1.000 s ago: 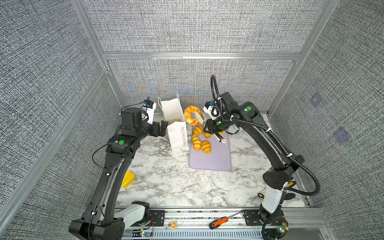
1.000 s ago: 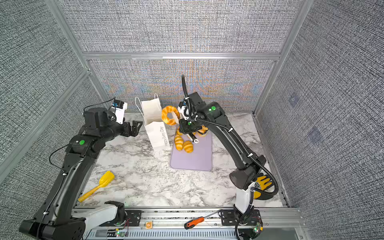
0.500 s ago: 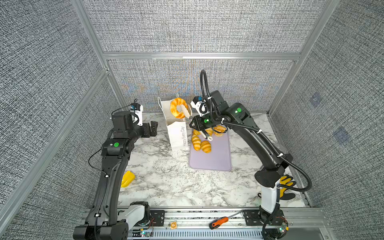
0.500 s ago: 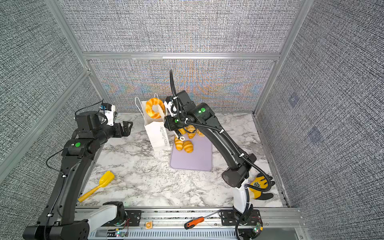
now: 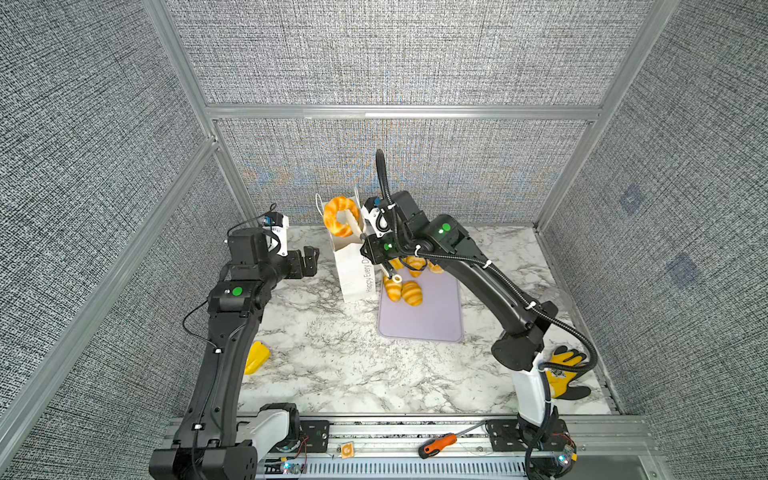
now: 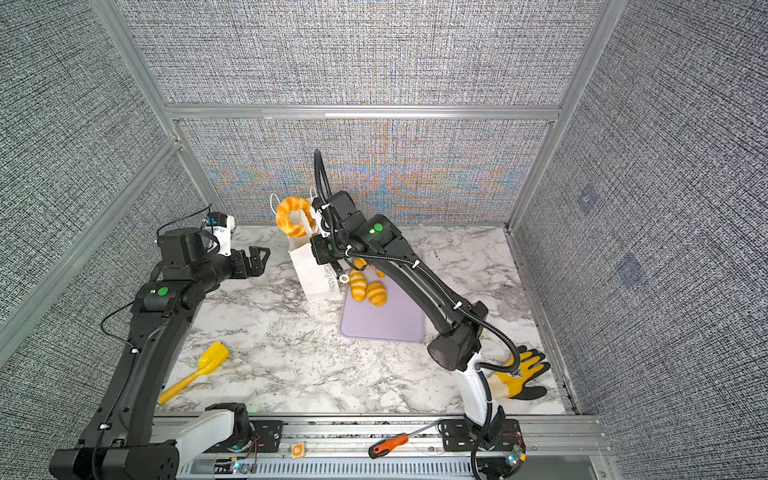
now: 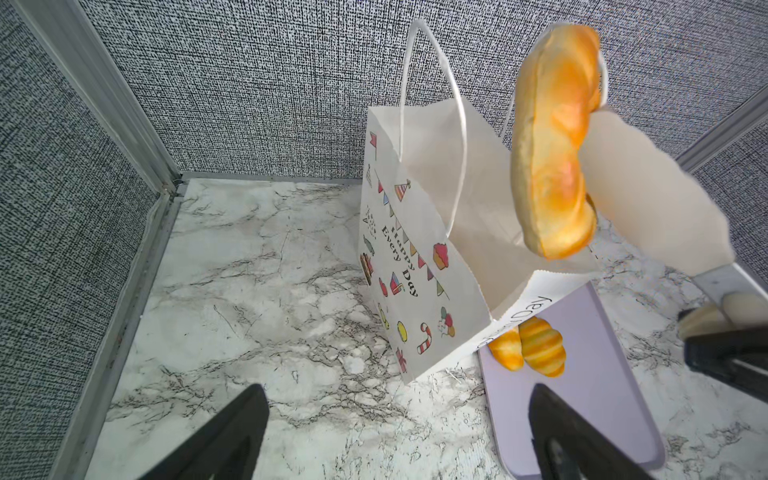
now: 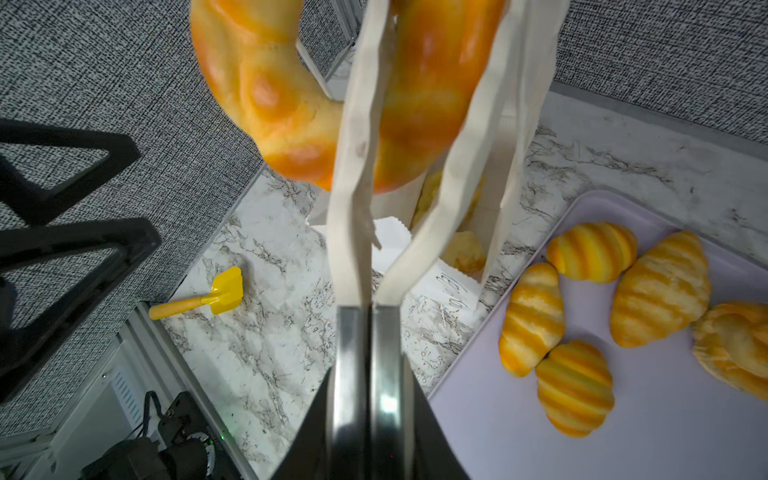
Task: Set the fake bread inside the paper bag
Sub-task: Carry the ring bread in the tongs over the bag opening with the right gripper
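Note:
A glossy golden ring of fake bread [image 5: 340, 216] [image 6: 293, 216] [image 7: 552, 166] [image 8: 291, 104] hangs over the open mouth of the white paper bag [image 5: 355, 270] [image 6: 313, 272] [image 7: 415, 257]. My right gripper [image 5: 356, 226] is shut on the ring, its long white fingers [image 8: 357, 166] pinching one side. Several striped croissants [image 5: 409, 293] [image 6: 370, 291] [image 8: 582, 332] lie on the lilac tray [image 5: 432, 324] beside the bag. A pale pastry [image 8: 465, 251] shows inside the bag. My left gripper [image 5: 309, 259] [image 7: 395, 399] stands open and empty, left of the bag.
A yellow toy scoop [image 5: 257, 357] [image 6: 199, 370] lies at the front left. A yellow-and-black glove [image 5: 565, 370] lies by the right arm's base. An orange-handled screwdriver [image 5: 440, 442] rests on the front rail. The back wall stands close behind the bag.
My right gripper has carried the ring left, from above the tray to above the bag's mouth. The left gripper has drawn slightly back from the bag.

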